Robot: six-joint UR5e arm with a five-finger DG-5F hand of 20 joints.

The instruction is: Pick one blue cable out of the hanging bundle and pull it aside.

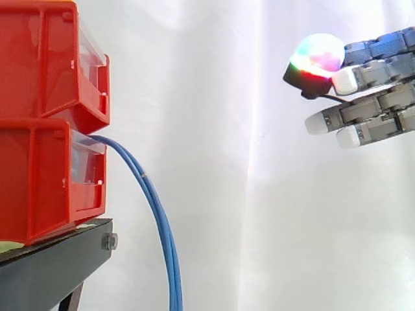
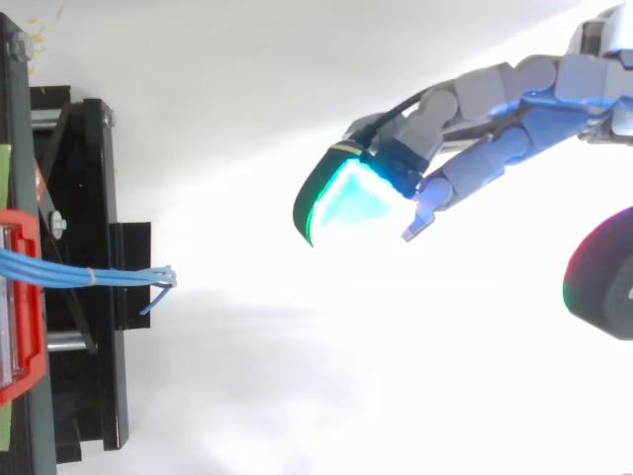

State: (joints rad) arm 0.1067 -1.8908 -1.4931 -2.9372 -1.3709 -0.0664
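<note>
Blue cables (image 1: 162, 223) spill from the front of the lower bin (image 1: 39, 181) and curve down in one tight bundle, hanging just off the edge of the stand (image 1: 52, 265). Where they hang, their long axis runs near vertical. From above, the cables (image 2: 59, 271) reach straight out of the bin, tied by a small band (image 2: 90, 276), before they drop.

The hand (image 1: 369, 113) hovers well apart from them, off to the right and higher than the spot where they leave the bin. Its fingers (image 1: 321, 123) are stretched out straight, tips aimed toward the bins, grasping nothing. From above, the hand (image 2: 514, 139) also lies to one side of the bundle's line. I'd judge it must come down, across and sideways before any fingertip could part one strand. The strands lie close together, which may make singling one out fiddly.

The upper bin (image 1: 45, 58) is stacked on the lower; what's inside it I can't tell.
</note>
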